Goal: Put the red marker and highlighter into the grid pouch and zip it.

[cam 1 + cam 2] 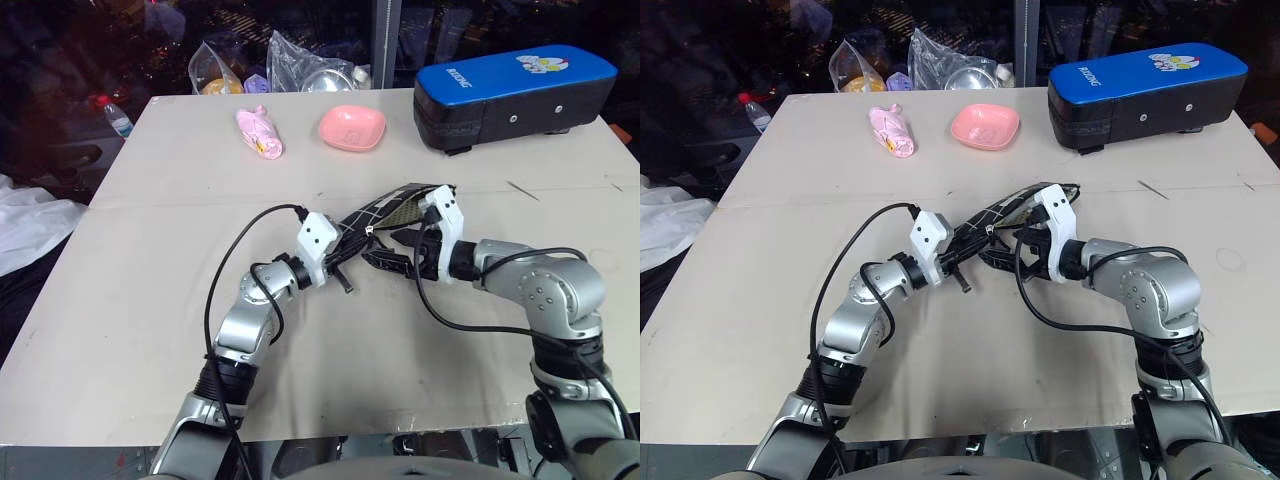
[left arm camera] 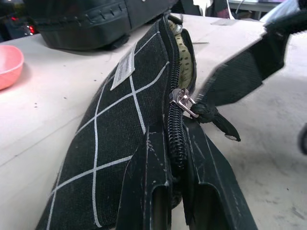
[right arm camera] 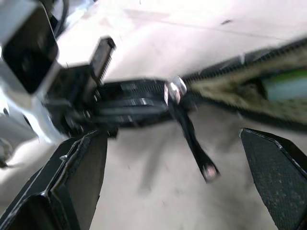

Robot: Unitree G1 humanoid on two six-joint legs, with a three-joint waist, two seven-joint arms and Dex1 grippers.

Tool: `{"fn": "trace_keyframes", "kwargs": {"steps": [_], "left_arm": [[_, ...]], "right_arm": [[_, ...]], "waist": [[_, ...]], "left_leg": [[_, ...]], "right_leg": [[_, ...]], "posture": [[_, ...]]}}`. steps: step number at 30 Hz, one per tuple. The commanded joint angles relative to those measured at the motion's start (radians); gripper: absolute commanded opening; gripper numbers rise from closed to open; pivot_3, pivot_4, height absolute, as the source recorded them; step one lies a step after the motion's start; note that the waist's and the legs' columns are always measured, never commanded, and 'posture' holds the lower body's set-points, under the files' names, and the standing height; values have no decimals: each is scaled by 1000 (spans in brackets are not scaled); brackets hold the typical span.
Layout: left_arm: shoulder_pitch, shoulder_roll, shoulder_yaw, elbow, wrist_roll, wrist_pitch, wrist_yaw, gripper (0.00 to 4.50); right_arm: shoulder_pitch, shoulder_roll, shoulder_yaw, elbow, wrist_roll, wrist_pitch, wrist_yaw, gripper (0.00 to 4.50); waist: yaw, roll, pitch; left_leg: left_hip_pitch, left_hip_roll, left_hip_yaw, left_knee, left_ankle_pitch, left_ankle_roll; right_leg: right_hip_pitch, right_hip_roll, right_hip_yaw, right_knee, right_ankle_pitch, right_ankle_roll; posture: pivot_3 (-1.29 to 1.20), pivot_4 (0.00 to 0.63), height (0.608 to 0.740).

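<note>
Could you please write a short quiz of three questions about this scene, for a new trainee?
1. True or false: the left tool is shut on the closed end of the grid pouch.
2. How do the right tool's jaws stand relative to the zipper pull? A) wide open, with the pull hanging between them; B) shut on the pull; C) shut on the highlighter.
3. Fill in: through the unzipped part of the pouch, a light-green ____ shows inside.

Key: 1 true; 2 A; 3 highlighter.
</note>
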Motion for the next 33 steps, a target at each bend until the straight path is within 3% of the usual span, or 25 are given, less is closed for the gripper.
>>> {"fn": "trace_keyframes", "kwargs": {"steps": [1,4,6,11,15,16,26,33], "left_arm": [[-10,2,2,-21,1,-17,-4,0],[-6,2,1,-25,4,-17,-3,0],[-4,2,1,-27,6,-16,-2,0],[0,2,-5,-31,10,-16,-4,0],[1,3,-8,-31,11,-17,-5,0],[1,3,-8,-32,11,-17,-5,0],[0,4,-7,-31,13,-15,-1,0],[0,4,-3,-28,14,-17,2,0]], "right_arm": [[-23,29,-17,-3,26,-1,-24,4461],[-23,44,-17,1,32,1,-39,4461],[-21,49,-17,1,35,1,-47,3946],[-18,65,-29,4,46,2,-67,2044],[-20,68,-30,11,48,-6,-77,276],[-20,70,-31,12,48,-6,-78,127],[-13,40,-18,24,28,-32,-89,127],[1,-72,74,29,-88,-160,-85,127]], "waist": [[-1,0,0],[-1,0,0],[-1,0,0],[-2,0,0],[-2,0,0],[-2,0,0],[-2,0,0],[-3,0,0]], "left_leg": [[0,0,0,0,0,0],[0,0,0,0,0,0],[0,0,0,0,0,0],[0,0,0,0,0,0],[0,0,0,0,0,0],[0,0,0,0,0,0],[0,0,0,0,0,0],[0,0,0,-1,0,0]], "right_leg": [[0,0,0,0,0,0],[0,0,0,0,0,0],[0,0,0,0,0,0],[0,0,0,1,0,0],[-1,0,0,1,0,0],[-1,0,0,0,0,0],[-1,0,0,0,0,0],[-1,0,0,0,0,0]], "posture": [[0,150,734],[0,150,734],[0,150,734],[0,150,734],[0,150,734],[0,150,734],[0,150,734],[0,150,734]]}}
